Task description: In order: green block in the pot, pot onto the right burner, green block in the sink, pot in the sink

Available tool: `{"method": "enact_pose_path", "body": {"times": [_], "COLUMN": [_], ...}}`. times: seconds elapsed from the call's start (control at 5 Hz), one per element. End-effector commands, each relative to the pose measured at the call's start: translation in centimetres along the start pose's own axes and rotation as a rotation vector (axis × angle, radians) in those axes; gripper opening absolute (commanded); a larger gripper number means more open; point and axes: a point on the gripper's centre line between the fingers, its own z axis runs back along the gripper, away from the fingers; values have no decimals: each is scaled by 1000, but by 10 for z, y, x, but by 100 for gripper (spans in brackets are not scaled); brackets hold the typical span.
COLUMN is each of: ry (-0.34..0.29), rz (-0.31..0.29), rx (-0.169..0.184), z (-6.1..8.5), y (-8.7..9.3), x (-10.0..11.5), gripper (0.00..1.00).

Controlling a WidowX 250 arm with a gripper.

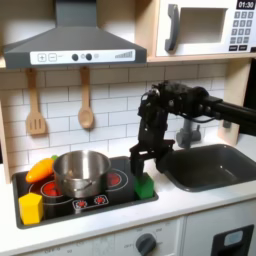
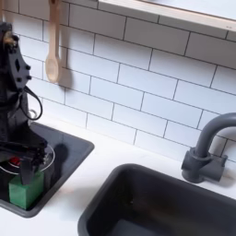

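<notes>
Progress was judged to be at the very start — none of the four steps could be counted as done. The green block [image 1: 145, 186] was seen low and right of centre in the first exterior view, resting at the cooktop's near corner, and at the lower left of the second exterior view. The hand [image 1: 141, 160] was held directly over it, fingers spread to either side of the block; whether they already touched it could not be told. The pot [image 1: 81, 172] was found empty on the burner at the first exterior view's left. The sink [image 1: 210, 168] — lower right in both exterior views — was seen without the block or pot. Grasping, dropping, sliding and both sink placements remained.
</notes>
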Motion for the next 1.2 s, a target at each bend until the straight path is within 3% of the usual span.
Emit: {"method": "enact_pose_path", "body": {"times": [0.0,0.4,0.8,1.0], "ry": [24,32,70,67], "rz": [-9,-37,-34,-38], "rx": [1,2,17,20], "z": [-17,-31,-48,-49], "y": [-4,-15,-11,-11], "x": [10,17,18,19], "gripper": [100,100,100,100]}}
